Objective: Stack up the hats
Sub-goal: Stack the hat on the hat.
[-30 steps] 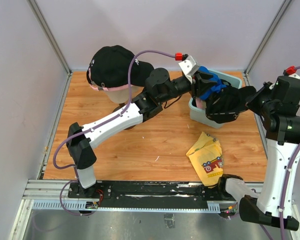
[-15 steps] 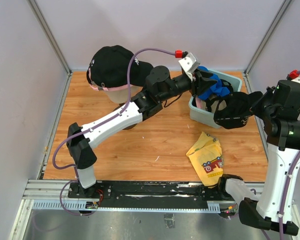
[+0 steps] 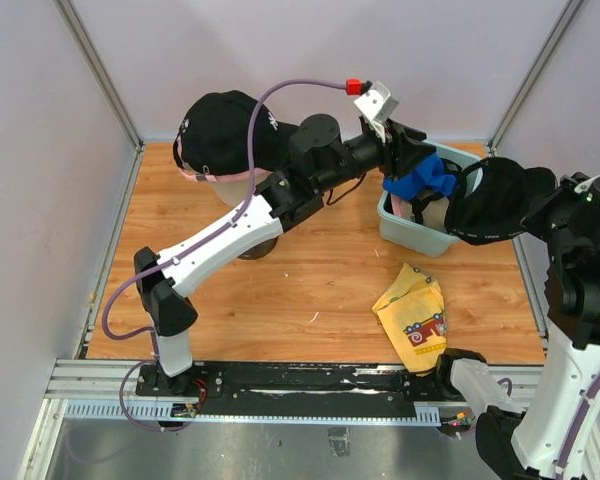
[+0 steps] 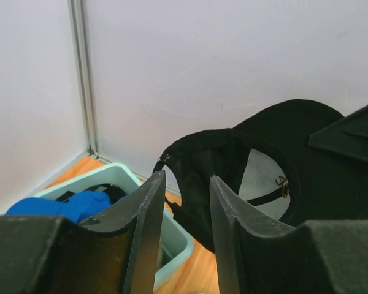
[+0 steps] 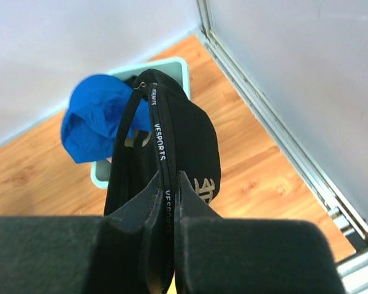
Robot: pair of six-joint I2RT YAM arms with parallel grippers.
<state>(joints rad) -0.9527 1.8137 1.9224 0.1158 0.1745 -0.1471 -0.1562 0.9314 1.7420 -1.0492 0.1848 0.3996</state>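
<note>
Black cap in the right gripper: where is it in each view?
Top external: black cap far right, mid-height.
Left wrist: black cap centre-right.
Right wrist: black cap centre, strap pinched in the right gripper.
Shared landmark: teal bin.

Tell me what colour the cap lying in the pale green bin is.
Bright blue; the cap in the bin shows best in the right wrist view.
</note>
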